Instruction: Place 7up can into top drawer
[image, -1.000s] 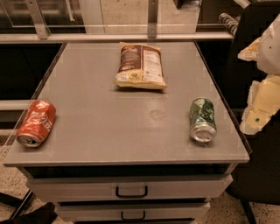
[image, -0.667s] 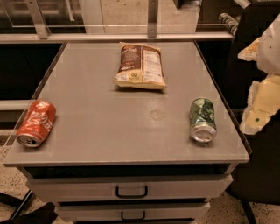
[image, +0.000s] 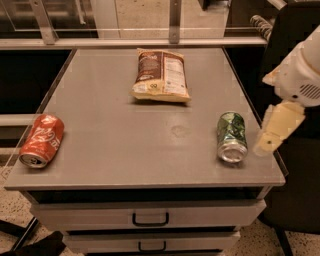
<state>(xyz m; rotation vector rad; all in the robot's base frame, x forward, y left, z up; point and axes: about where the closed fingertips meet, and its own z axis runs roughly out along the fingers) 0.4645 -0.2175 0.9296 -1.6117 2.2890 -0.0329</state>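
Hovering gripper (image: 276, 131): off the table's 3 o'clock edge, just beside the can and apart from it; how far open it is, I cannot tell; it has hold of nothing.
7up can (image: 232, 136): on its side at the tabletop's 4 o'clock, long axis running 12 to 6, silver end toward 6; the gripper is at its 3 o'clock.
Tabletop (image: 125, 130): flat and grey, so a can on its side would likely roll toward 9 or 3 if nudged.
Top drawer (image: 75, 218): under the tabletop at 6 o'clock, appears shut; black handle (image: 150, 219) at centre.
Lower drawer (image: 100, 244): beneath it, not the target.
Red cola can (image: 42, 140): at 8 o'clock, well apart.
Snack bag (image: 161, 75): at 12 o'clock, well apart.
Step, as judged: approach to grasp the can.
Doing it well: come down from above, straddle the body mid-length, close along the 9–3 line, squeeze gently since the wall looks dented, and lift clear before swinging toward 6.
Caution: the drawer needs opening before the can goes in.
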